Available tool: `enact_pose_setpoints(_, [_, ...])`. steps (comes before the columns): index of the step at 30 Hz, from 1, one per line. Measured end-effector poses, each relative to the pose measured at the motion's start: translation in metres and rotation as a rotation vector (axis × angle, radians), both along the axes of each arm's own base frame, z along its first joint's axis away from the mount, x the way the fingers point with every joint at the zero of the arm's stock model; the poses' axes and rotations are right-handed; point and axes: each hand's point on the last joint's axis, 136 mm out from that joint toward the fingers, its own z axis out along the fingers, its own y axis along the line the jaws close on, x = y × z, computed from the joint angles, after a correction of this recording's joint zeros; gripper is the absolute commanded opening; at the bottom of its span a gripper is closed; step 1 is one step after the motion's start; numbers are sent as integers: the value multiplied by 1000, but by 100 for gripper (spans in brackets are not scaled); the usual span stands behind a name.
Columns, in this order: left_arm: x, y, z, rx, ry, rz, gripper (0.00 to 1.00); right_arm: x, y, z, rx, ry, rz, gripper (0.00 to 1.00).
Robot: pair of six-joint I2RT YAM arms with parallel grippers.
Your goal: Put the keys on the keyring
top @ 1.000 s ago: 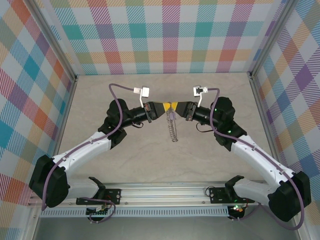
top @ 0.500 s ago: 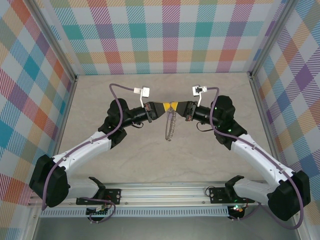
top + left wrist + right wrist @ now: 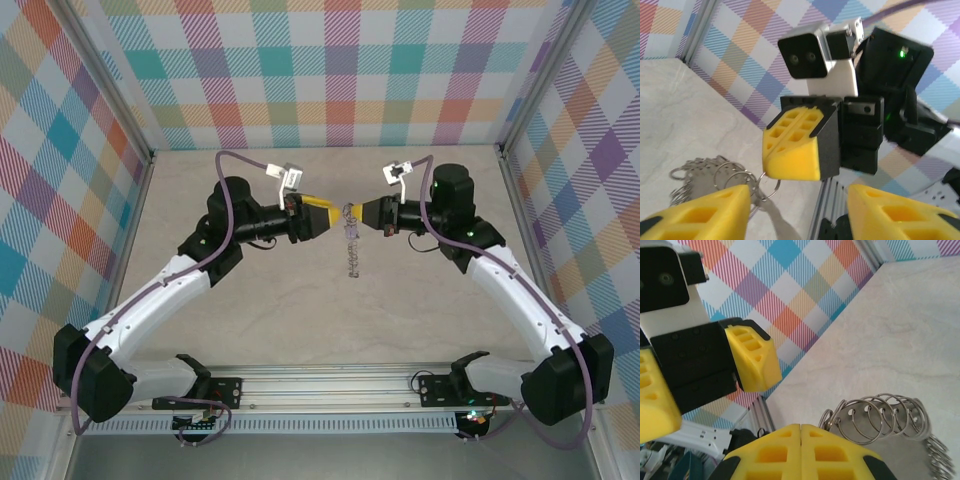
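a: top view first. where's the keyring (image 3: 351,250)?

b: it hangs off your right gripper (image 3: 358,211), which is clamped on its upper edge, above the table (image 3: 300,320). your left gripper (image 3: 325,218) stands parted just beside it, holding nothing.

a: left wrist?

b: your fingers (image 3: 705,210) are spread wide, and the ring's wire loops sit low on the left.

a: right wrist?

b: your pads (image 3: 770,455) are pressed together, and the loops fan out just past them. i'd judge it light, thin and slippery, so take the rim, not a loop. i can't make out the keys.
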Motion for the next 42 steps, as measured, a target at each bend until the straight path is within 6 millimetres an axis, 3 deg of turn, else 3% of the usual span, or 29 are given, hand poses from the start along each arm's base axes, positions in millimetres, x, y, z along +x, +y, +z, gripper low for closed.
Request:
enact_pose_setpoints(2, [0,-1,-5,22,5,-23,30,-3,1,0,-11,0,32,0])
enact_pose_setpoints(4, [-1,-4,-9,48,5,-58,27,-6,3,0,-20,1,68,0])
enact_pose_setpoints(11, [-7,-12,-22,87,31,-154,32,-12,6,-3,-26,14,132,0])
enact_pose_setpoints(23, [-6,-17,-31,97,55,-187,32,-13,7,-6,-19,15,142,0])
enact_pose_setpoints(37, [-1,-21,-41,106,81,-188,29,-13,8,-5,-5,17,148,0])
enact_pose_setpoints(42, [0,-22,-39,96,86,-186,23,-14,8,-8,-6,25,152,0])
